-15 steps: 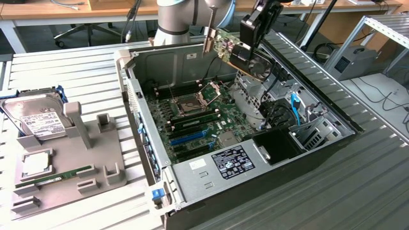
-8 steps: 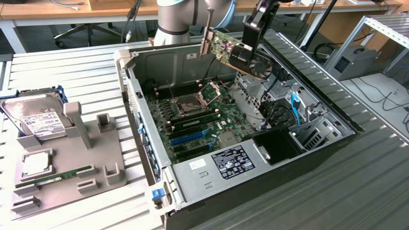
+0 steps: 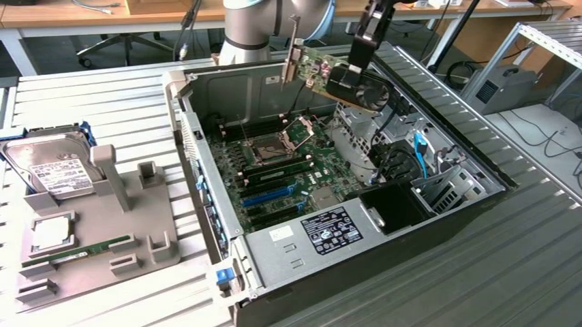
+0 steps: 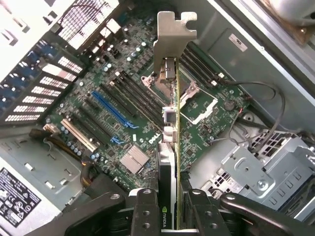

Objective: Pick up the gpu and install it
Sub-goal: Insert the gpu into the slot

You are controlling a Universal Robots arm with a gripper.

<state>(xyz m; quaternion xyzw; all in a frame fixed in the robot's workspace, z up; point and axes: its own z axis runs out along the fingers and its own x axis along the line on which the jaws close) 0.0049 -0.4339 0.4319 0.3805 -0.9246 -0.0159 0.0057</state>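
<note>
Bench [image 3: 109, 109]: ribbed grey metal panels, running under everything. Room behind: office chair base [image 3: 118, 48], metal rack [image 3: 546, 48] at the exterior view's right, arm column [image 3: 247, 27] rising behind the case

Open computer case [image 3: 454, 143] lies on its side on the bench, motherboard [image 3: 272, 170] facing up. On the board: empty processor socket [image 3: 272, 146], blue expansion slots [image 3: 268, 197], dark slots beside them. Drive cage [image 3: 446, 187] and a blue cable [image 3: 420, 150] crowd the case's far side, at the exterior view's right

Exterior view's left: grey fixture tray [image 3: 100, 272] holding a silver hard drive [image 3: 59, 170], a slim green RAM stick [image 3: 78, 251] and a square processor chip [image 3: 52, 231]

Claw [image 3: 350, 68] clenched on the gpu [image 3: 371, 94], a finger [image 4: 145, 211] on either face of the card. Gpu hangs in the air above the open case, tilted, clear of the board, over the socket area. Grey metal bracket [image 4: 172, 34] at the end away from the claw; green circuit side with components, black shroud beside them, green logo near the grip
</note>
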